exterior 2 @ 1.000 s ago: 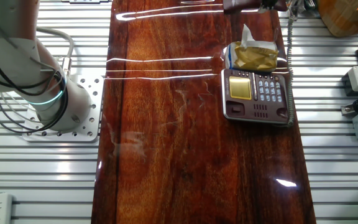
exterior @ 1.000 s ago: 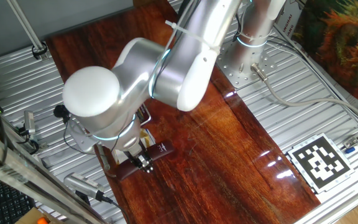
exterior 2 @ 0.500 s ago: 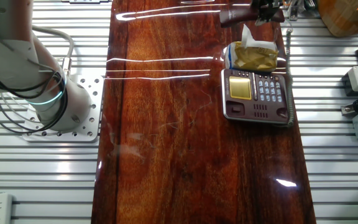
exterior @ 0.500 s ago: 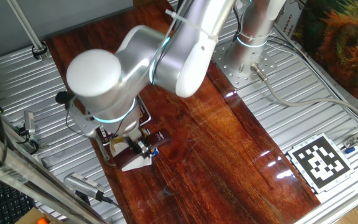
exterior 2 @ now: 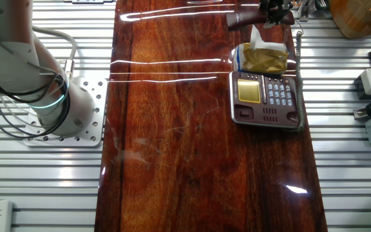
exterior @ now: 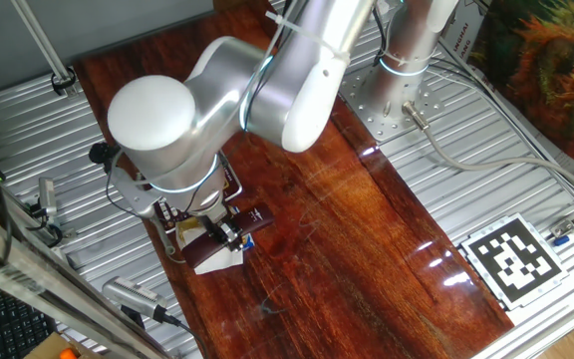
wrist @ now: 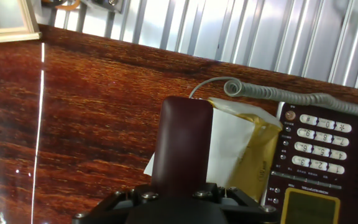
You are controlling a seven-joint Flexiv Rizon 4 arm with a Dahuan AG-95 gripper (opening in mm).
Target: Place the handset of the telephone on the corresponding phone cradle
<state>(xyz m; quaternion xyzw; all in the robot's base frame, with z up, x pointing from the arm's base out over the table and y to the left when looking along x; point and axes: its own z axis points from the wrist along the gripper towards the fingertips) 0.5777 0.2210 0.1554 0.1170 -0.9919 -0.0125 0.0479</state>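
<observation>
My gripper (wrist: 179, 198) is shut on the dark maroon handset (wrist: 182, 144), which sticks out forward from the jaws above the table. In the other fixed view the handset (exterior 2: 248, 19) hangs at the far end of the table, beyond the packet and off the phone. The dark red phone (exterior 2: 266, 96) has white keys and a gold display. Its cradle recess (exterior 2: 295, 96) runs along the side facing away from the packet. In the one fixed view the gripper (exterior: 229, 237) and the handset (exterior: 254, 216) sit under the big arm.
A white-and-yellow paper packet (exterior 2: 259, 57) lies between the handset and the phone, also seen in the hand view (wrist: 238, 149). The wooden board (exterior 2: 185, 148) is flanked by slatted metal. The arm base (exterior 2: 63, 106) stands left. A marker tag (exterior: 513, 259) lies at the right.
The gripper with the handset has shifted a little toward the phone over the last second, uncovering the packet. Since half a second ago it has barely moved.
</observation>
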